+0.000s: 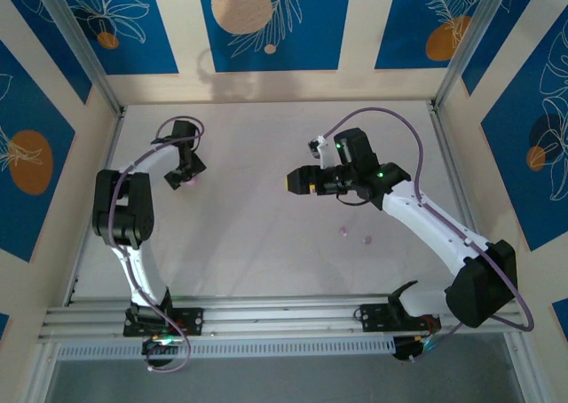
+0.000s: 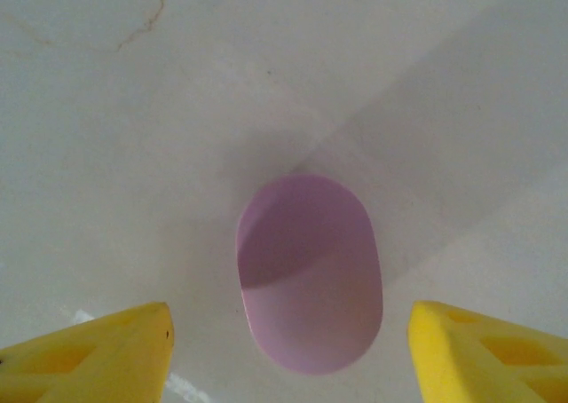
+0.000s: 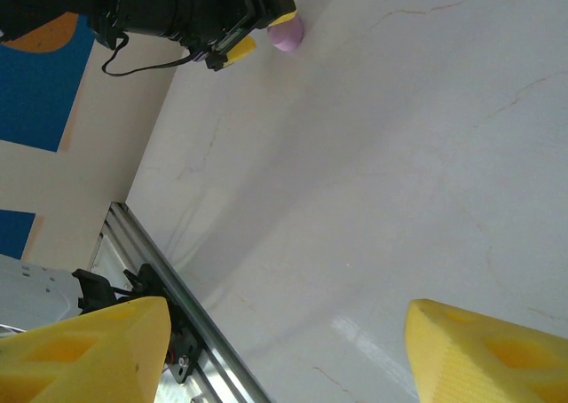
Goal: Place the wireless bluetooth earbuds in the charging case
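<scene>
Plainly, the two buds (image 1: 343, 233) are lying close together on the bench (image 1: 266, 270), well apart from the case (image 2: 309, 274) and on the right arm's side. The right claw (image 1: 297, 180) is pointing left, away from them, so they are sitting behind it, toward the bases and just beside its forearm. Its fingers are standing spread with nothing between them. That arm is the nearer one, and I judge it needs to swing back and down to reach them. The buds are too small to tell how they are lying. The left claw (image 2: 288, 310) is hanging spread around the lilac case without touching it. The case's long axis is running straight ahead, across the line on which the fingers close.
</scene>
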`<state>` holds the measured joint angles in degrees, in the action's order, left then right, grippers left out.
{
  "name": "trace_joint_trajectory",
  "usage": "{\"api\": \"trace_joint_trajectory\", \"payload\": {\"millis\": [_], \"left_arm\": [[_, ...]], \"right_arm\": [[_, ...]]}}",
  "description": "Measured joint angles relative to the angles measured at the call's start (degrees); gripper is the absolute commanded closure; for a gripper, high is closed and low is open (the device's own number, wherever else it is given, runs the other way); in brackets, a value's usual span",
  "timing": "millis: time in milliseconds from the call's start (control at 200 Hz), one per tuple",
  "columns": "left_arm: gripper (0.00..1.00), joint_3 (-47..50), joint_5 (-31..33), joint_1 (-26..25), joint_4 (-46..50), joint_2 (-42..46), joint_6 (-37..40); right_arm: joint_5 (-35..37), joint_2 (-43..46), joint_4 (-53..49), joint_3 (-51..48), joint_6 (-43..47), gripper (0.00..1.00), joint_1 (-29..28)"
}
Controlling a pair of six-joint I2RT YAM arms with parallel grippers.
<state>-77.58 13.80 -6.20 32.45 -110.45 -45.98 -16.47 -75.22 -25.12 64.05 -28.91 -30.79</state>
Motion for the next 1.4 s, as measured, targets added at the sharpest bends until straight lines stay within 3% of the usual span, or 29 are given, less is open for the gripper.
{"api": "trace_joint_trajectory", "payload": {"millis": [220, 580, 695, 980, 1246, 1401], "left_arm": [[0.41, -1.86, -0.24, 0.83, 0.17, -2.16, -0.68], [0.41, -3.17, -0.31, 0.83, 0.55, -4.39, -0.63], [0.52, -3.80, -0.72, 0.83, 1.03, -4.59, -0.76], [0.57, -3.63, -1.49, 0.83, 0.90, -4.37, -0.92], [0.57, 3.89, -3.67, -0.63, -0.13, 1.86, -2.60], [0.57, 9.62, -3.98, -5.88, -0.07, 8.85, -5.75]], "right_arm": [[0.48, -0.17, -0.17, 0.00, 0.00, 0.29, 0.00], [1.11, -0.83, -0.83, 0.00, 0.00, 0.29, 0.00], [1.14, -0.90, -1.11, 0.00, 0.00, 0.29, 0.00], [1.51, -1.18, -1.44, 0.00, 0.00, 0.29, 0.04], [2.40, 0.09, -1.55, -2.27, -0.31, 0.29, 0.72], [3.04, 2.71, -1.77, -6.25, -2.12, 0.29, 2.51]]}}
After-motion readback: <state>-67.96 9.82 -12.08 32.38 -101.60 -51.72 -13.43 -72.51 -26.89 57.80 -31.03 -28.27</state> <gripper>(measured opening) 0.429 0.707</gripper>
